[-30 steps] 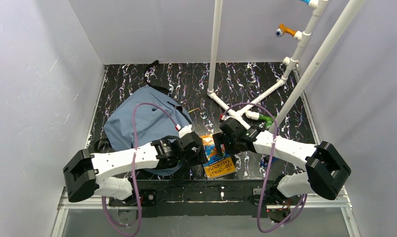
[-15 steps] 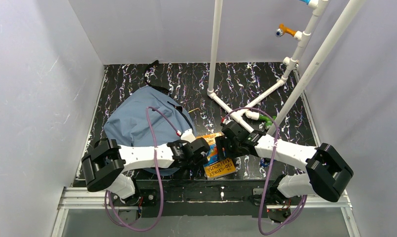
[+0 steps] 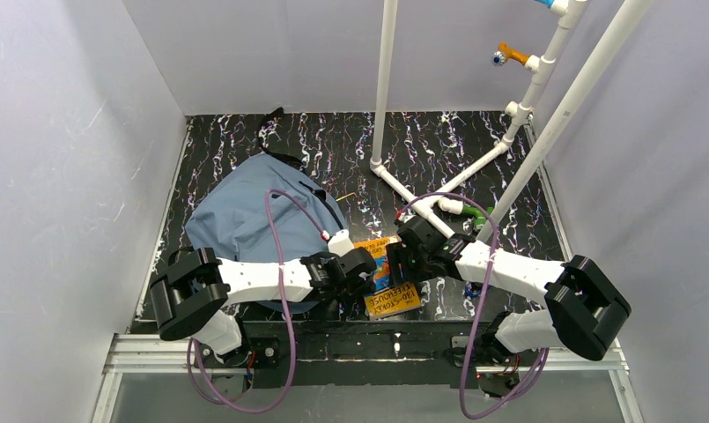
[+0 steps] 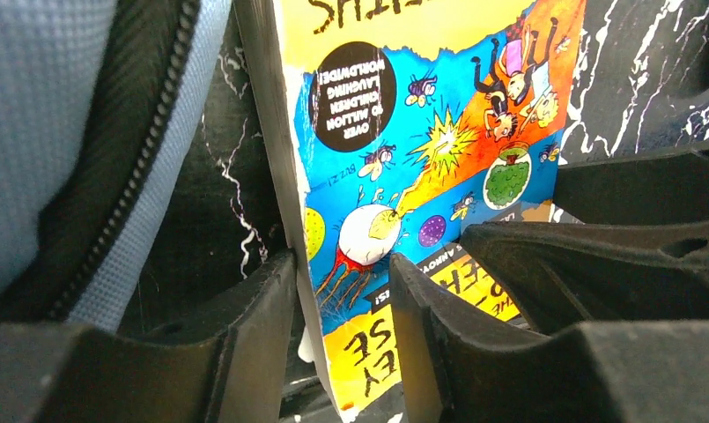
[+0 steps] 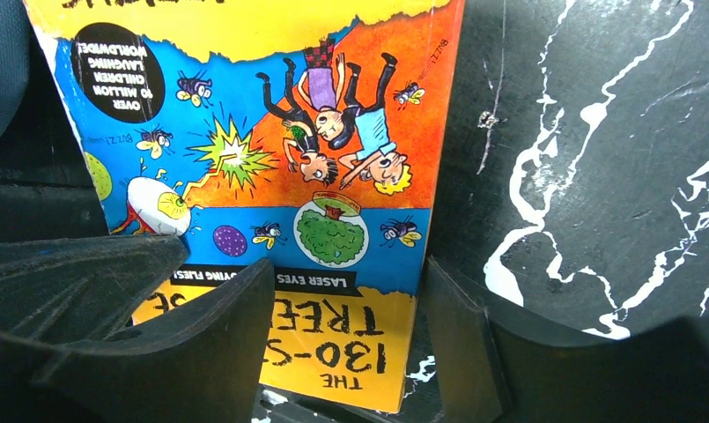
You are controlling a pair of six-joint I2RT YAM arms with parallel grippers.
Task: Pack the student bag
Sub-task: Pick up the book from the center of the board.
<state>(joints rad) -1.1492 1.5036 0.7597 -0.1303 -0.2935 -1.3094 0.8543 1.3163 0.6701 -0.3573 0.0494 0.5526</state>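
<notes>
The slate-blue student bag (image 3: 245,220) lies at the left of the black marbled table, its zipper edge (image 4: 148,150) beside the book. A bright yellow, blue and orange paperback (image 3: 387,284) lies between both arms at the near edge. My left gripper (image 3: 366,270) is open astride the book's left edge (image 4: 280,176). One finger (image 4: 254,326) touches that edge and the other rests over the cover (image 4: 403,132). My right gripper (image 3: 396,263) is open over the book's lower right corner (image 5: 368,352). Its fingers (image 5: 218,335) straddle the book's right edge.
A white PVC pipe frame (image 3: 386,88) rises from the table's middle and right, with an orange hook (image 3: 509,55) up high. A green item (image 3: 478,216) and a small blue one (image 3: 472,286) lie by the right arm. Grey walls enclose three sides.
My left arm has lowered the gripper onto the book's left edge. The right gripper has shifted slightly nearer. The book has barely moved.
</notes>
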